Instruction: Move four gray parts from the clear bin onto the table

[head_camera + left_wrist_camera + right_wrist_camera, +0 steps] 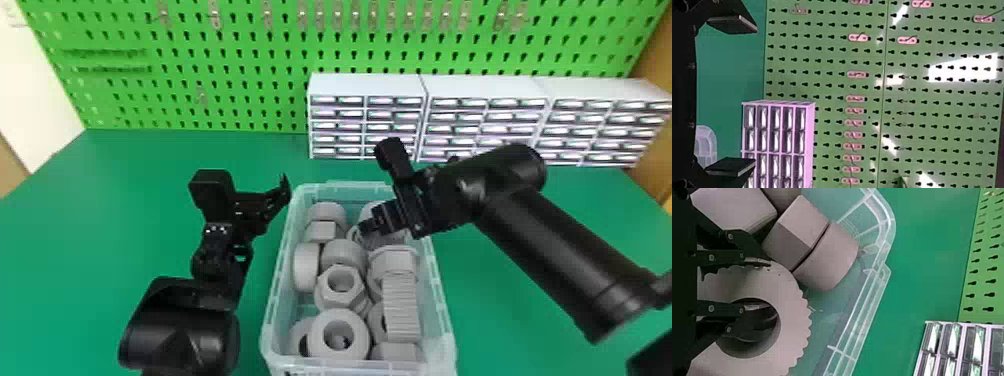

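Clear bin (272,305) on green surface (135,210), loaded with gray parts (344,252), cable-gland style. Right pincer (371,226) down in far end of bin, narrowed onto wall of toothed gray ring (791,321), one finger inside its hole, other outside. Ring in bin. Left pincer (256,204) wide, holding nothing, beside bin. Drawer cabinets (367,85) and green pegboard (225,65) behind.

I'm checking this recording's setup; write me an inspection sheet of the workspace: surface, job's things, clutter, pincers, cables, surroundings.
Surface: green table under the clear bin.
Job's things: gray parts, piled in the bin.
Clutter: nothing seen.
Pincers: left pincer open, near the bin's far left corner; right pincer in the bin, at a ribbed gray ring.
Cables: nothing seen.
Surroundings: green pegboard behind the table, white drawer units in front of it, toward the right.
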